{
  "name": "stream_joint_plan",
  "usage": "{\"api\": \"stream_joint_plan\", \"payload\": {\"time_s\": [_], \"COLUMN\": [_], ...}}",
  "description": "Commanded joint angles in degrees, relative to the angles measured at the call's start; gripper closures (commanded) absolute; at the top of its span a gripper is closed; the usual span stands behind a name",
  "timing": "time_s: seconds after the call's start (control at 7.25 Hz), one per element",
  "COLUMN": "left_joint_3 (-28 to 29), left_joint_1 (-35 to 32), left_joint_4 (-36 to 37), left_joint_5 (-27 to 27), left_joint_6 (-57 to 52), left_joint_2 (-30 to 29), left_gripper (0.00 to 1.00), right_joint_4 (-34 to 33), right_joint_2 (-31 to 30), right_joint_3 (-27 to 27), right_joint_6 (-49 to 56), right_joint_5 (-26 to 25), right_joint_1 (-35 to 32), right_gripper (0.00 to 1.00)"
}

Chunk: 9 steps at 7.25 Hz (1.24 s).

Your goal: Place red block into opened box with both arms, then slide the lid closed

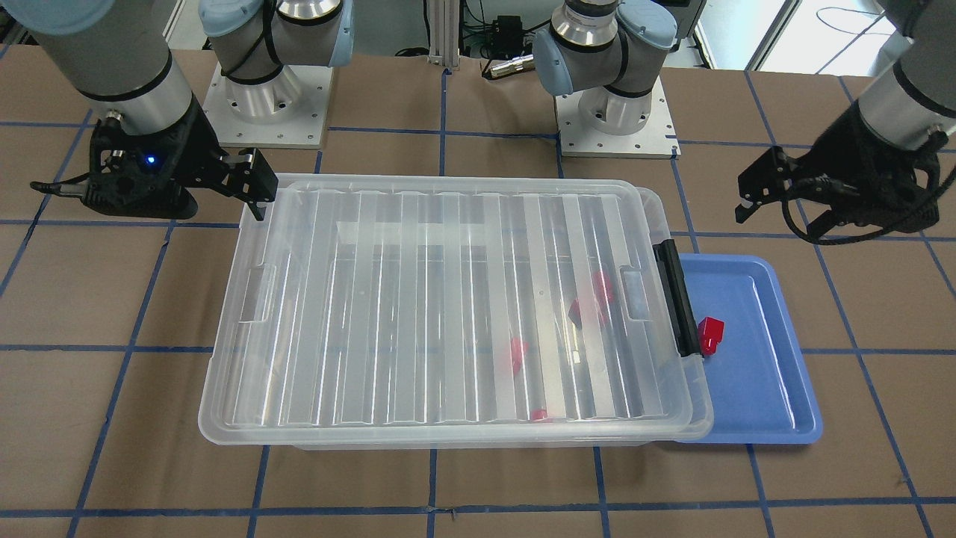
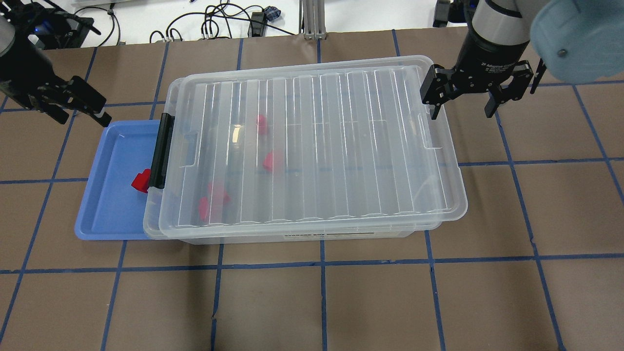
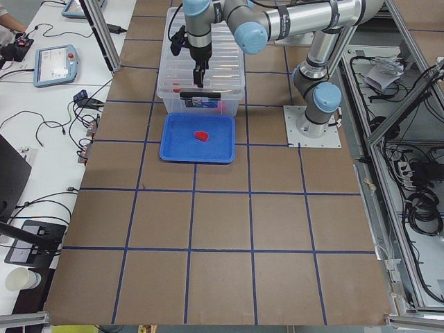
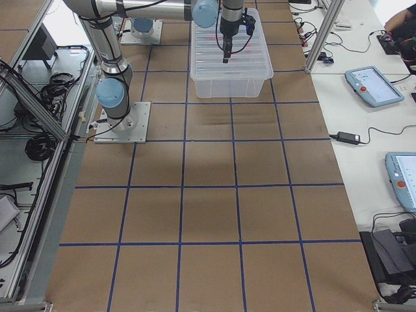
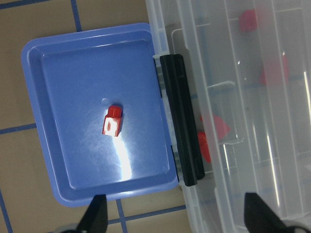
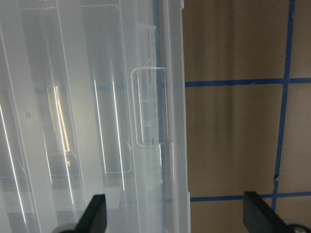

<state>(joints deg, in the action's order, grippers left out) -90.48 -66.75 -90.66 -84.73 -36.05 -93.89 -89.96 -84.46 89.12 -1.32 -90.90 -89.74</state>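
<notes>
One red block lies in the blue tray; several more show through the ribbed clear lid. That lid rests on the box, shifted a little away from the black latch and overhanging the far short end. My left gripper hovers open above the tray's far corner, holding nothing. My right gripper hangs open and holds nothing beside the lid's other short end, one finger over its rim.
The blue tray sits right beside the box's latch end. Both arm bases stand behind the box. Brown table with blue tape lines lies all around; cables and tablets sit off the table's edge.
</notes>
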Motion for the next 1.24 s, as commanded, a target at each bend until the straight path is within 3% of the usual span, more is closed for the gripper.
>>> {"api": "stream_joint_plan", "payload": {"time_s": [0.0, 0.14, 0.28, 0.41, 0.83, 0.97, 1.1], "left_joint_3": [-5.55, -9.85, -13.72, -17.15, -20.42, -22.35, -22.46], "left_joint_1": [8.27, 8.39, 8.39, 8.04, 4.79, 4.7, 4.7], "left_joint_4": [8.68, 17.19, 22.84, 24.99, 30.71, 37.42, 39.05], "left_joint_5": [0.7, 0.7, 0.88, 0.7, 0.61, 0.7, 0.61], "left_joint_6": [-10.78, -10.7, -10.7, -10.62, -10.09, -10.0, -10.18], "left_joint_2": [-5.75, -7.6, -9.36, -9.99, -11.49, -12.53, -13.24], "left_gripper": [0.0, 0.0, 0.0, 0.0, 0.0, 0.0, 0.0], "right_joint_4": [-9.11, -13.53, -13.75, -13.92, -12.79, -12.78, -12.95], "right_joint_2": [7.52, 8.51, 8.52, 8.87, 9.66, 10.19, 10.28], "right_joint_3": [0.0, 0.08, 0.0, 0.17, 0.26, 0.61, 0.7], "right_joint_6": [-0.09, 0.87, 0.8, 0.8, 0.97, 0.97, 2.02], "right_joint_5": [0.02, -1.11, -1.12, -1.04, -0.77, -0.86, -0.51], "right_joint_1": [0.0, 0.0, 0.61, 2.01, 4.3, 4.39, 4.48], "right_gripper": [0.0, 0.0, 0.0, 0.0, 0.0, 0.0, 0.0]}}
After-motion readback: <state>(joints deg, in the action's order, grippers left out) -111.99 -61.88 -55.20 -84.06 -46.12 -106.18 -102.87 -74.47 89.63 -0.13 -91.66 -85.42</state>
